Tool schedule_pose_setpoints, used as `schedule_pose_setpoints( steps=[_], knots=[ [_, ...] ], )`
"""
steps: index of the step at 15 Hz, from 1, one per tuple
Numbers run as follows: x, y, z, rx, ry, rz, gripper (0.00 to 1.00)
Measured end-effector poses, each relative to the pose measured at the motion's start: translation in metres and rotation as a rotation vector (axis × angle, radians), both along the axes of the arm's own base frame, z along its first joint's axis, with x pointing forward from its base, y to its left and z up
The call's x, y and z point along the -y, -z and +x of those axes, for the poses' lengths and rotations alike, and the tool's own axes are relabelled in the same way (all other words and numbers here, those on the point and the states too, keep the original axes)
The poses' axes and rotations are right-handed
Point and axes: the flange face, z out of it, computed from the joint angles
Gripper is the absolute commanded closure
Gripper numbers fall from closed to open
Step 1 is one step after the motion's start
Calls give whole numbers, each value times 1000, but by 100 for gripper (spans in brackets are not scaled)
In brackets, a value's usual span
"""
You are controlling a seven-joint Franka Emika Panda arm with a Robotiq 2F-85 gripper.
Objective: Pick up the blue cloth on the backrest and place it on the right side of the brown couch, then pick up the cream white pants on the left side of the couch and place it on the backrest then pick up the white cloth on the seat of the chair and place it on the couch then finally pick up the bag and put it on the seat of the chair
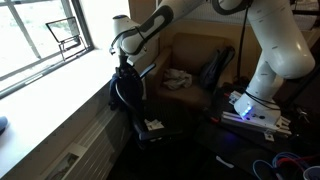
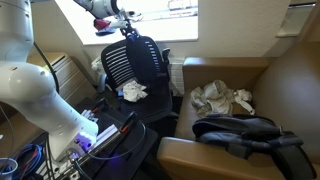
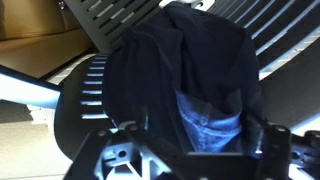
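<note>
The gripper (image 3: 190, 152) is released: in the wrist view its two fingers (image 3: 108, 150) stand wide apart at the bottom edge, with the blue cloth (image 3: 180, 70) lying between and beyond them. I cannot tell whether either finger touches the fabric. The cloth is dark, with a paler denim-like patch near the fingers, and it is draped over the top edge of the chair backrest (image 3: 90, 90), whose slats show to either side of it. In both exterior views the gripper (image 1: 123, 62) (image 2: 118, 27) sits at the top of the black chair (image 2: 135, 62), pointing down at the backrest, and in an exterior view the dark cloth (image 1: 125, 90) hangs down the back of the chair. On the chair seat lies the white cloth (image 2: 133, 92), crumpled near the middle. Just beside the chair stands the brown couch (image 2: 290, 80), with the cream white pants (image 2: 222, 100) bunched on its seat toward the chair-side corner. A dark bag (image 2: 240, 130) rests along the couch's outer edge, well apart from the gripper. The robot base (image 1: 255, 105) stands near the couch's front corner.
</note>
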Motion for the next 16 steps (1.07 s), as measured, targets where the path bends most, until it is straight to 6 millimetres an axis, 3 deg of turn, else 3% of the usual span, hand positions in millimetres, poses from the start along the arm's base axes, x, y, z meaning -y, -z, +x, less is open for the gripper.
schedule_pose_setpoints(
  steps=[8,13,16],
  knots=[
    [1,-2,9,3,17,-26,96],
    [20,-5,15,-73,57,-54,98],
    [60,-22,22,-109,185,-105,98]
  ],
)
